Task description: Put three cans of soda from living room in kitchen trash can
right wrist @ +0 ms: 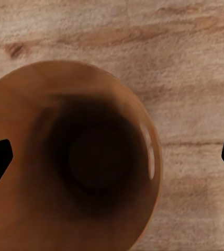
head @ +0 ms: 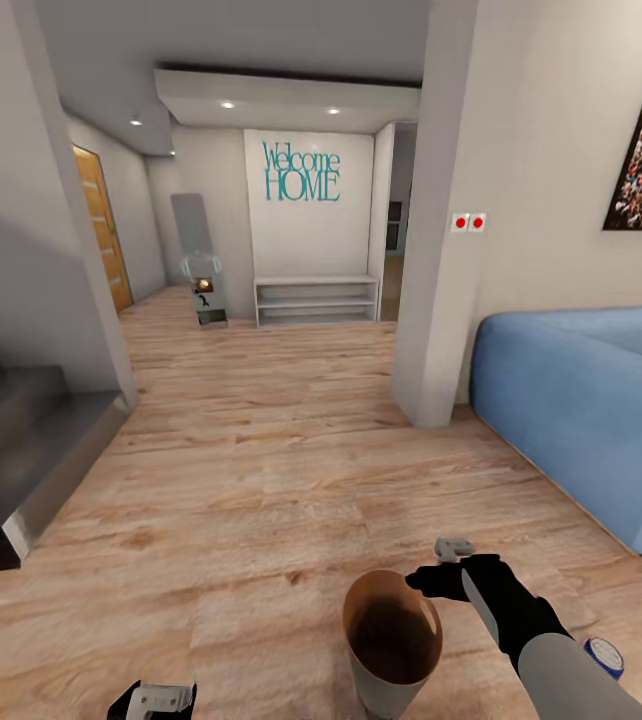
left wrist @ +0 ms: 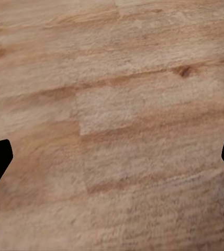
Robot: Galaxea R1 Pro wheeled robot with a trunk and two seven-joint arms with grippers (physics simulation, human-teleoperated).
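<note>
Right claw [head: 439, 572], fingers spread and empty, hangs over the trash can [head: 393, 640] on the plank floor [head: 261, 480] — left claw [left wrist: 112, 157] also spread, empty.

Your right arm [head: 561, 660] is reaching forward and inward, its black wrist angling down, with the right gripper [right wrist: 112, 157] spreading its fingertips wide; your left gripper [left wrist: 112, 157] is likewise gaping, pointing at the floor [left wrist: 112, 78]
</note>
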